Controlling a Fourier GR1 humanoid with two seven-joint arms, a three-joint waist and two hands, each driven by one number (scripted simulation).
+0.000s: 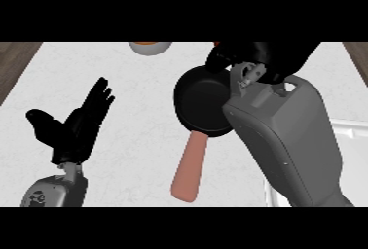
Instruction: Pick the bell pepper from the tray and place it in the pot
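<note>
The pot [203,102] is a black round pan with a salmon handle [191,168] pointing toward me, at the middle of the white counter. My right forearm [287,141] stretches across the pot's right side, and my right hand [259,56] hangs as a dark mass over the pot's far right rim. The bell pepper is not visible; whether the hand hides it I cannot tell. A strip of the tray's pale rim [352,127] shows behind the forearm at the right. My left hand [75,129] rests open at the left, fingers up.
A pale bowl [149,47] with something orange inside sits at the counter's far edge, left of the pot. Dark wood floor [14,63] shows past the counter's left and right edges.
</note>
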